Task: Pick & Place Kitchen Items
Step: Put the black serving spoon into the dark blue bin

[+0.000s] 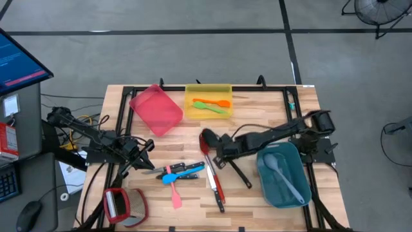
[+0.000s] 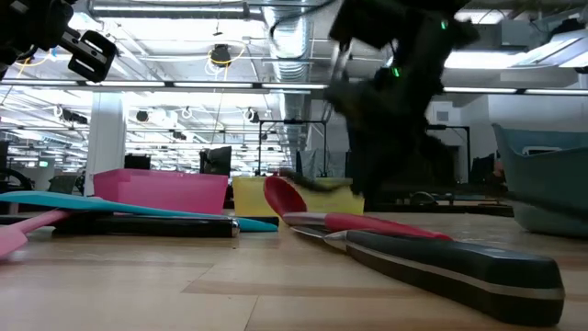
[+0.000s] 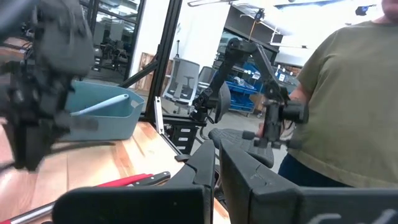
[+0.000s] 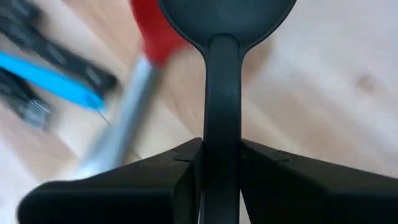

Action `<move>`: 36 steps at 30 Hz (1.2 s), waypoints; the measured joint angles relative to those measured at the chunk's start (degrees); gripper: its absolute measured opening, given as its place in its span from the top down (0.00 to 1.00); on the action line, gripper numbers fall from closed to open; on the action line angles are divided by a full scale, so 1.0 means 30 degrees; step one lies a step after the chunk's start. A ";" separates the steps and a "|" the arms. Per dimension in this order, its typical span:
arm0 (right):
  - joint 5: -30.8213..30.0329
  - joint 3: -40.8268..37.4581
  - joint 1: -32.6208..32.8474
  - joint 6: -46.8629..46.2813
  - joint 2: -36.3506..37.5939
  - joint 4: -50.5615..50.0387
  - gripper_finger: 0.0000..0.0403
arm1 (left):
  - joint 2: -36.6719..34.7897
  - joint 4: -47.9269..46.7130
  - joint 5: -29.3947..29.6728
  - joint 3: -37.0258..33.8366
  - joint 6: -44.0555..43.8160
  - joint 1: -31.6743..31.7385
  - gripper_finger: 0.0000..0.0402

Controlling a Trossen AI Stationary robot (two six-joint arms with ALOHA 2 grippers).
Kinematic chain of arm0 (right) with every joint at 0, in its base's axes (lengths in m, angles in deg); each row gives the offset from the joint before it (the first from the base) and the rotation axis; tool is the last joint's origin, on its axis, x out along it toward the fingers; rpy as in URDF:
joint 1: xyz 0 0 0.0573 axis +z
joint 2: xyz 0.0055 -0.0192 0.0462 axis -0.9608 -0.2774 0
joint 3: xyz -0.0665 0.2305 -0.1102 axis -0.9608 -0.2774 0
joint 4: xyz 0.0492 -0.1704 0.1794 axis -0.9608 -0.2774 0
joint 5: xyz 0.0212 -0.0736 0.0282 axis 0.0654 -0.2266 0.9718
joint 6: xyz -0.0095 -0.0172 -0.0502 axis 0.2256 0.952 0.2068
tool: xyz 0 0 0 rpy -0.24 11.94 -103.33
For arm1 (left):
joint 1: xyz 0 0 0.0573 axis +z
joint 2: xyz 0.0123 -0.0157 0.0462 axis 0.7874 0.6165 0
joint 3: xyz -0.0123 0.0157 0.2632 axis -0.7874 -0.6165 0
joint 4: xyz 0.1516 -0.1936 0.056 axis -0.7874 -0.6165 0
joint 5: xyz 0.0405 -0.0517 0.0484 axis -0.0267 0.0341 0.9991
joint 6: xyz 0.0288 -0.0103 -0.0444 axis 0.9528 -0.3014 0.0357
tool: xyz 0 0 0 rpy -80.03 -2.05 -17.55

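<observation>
My right gripper (image 1: 219, 149) (image 4: 222, 149) is over the table's middle, shut on a black spoon (image 4: 224, 37) whose handle (image 1: 239, 174) runs toward the near right. Beside it lies a red spoon (image 1: 212, 171) (image 2: 367, 223). A blue spatula (image 1: 185, 172), a pink spatula (image 1: 175, 197) and black-handled knives (image 1: 175, 167) (image 2: 459, 265) lie flat on the wood. My left gripper (image 1: 145, 147) (image 3: 217, 155) hangs shut at the table's left, touching nothing. My right gripper pinches the black spoon's handle (image 4: 222, 118) between its two fingers, just behind the bowl (image 4: 227, 15). The fingers come from above, slanting down toward the table's left, and lie across the handle. Whether the handle's free end (image 1: 249, 185) rests on the table does not show.
A pink bin (image 1: 156, 109) and a yellow bin (image 1: 208, 90) holding orange and green spatulas stand at the far edge. A teal bin (image 1: 269, 183) with a grey spoon (image 1: 283, 174) is at the near right. A person (image 3: 348, 99) stands off the table's near right.
</observation>
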 joint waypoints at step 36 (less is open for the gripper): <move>0.9012 0.0066 0.8335 -1.1021 1.3834 -1.8044 0.85 | 0.0000 0.0000 -0.0004 0.0003 0.0002 0.0000 0.98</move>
